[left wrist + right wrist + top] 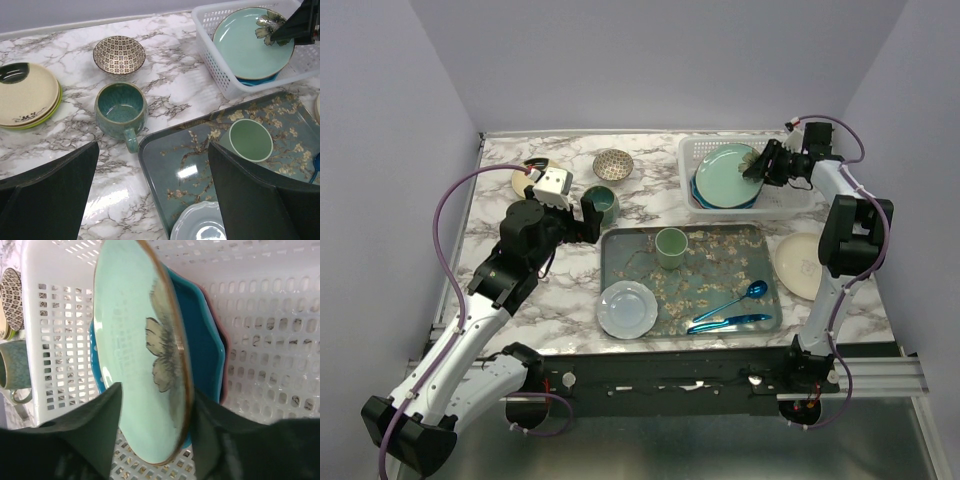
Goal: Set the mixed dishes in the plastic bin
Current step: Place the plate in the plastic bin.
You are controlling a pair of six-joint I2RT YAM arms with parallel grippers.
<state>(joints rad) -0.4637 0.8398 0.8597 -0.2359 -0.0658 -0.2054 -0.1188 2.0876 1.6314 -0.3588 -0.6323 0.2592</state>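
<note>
Marble desk (650, 165). Right hand (758, 168) releases mint plate (725, 172) at rim, tilted inside bin (692, 150) over blue plate (200, 340). Placing step; next: withdraw hand. Left hand (152, 147) wide, left of bin, above mug (120, 107).

mint flowered plate (130, 350) edge-on between dark fingers (85, 435), over teal plate (205, 355) inside white lattice bin (270, 315)

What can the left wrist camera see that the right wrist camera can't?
Only the left wrist camera shows the blossom-patterned tray, the green cup on it and the open left claw. Only the right wrist camera shows a pink plate rim behind the blue plate. Both show the white bin, the mint flower plate being released by the right claw, the teal mug and the patterned bowl.
</note>
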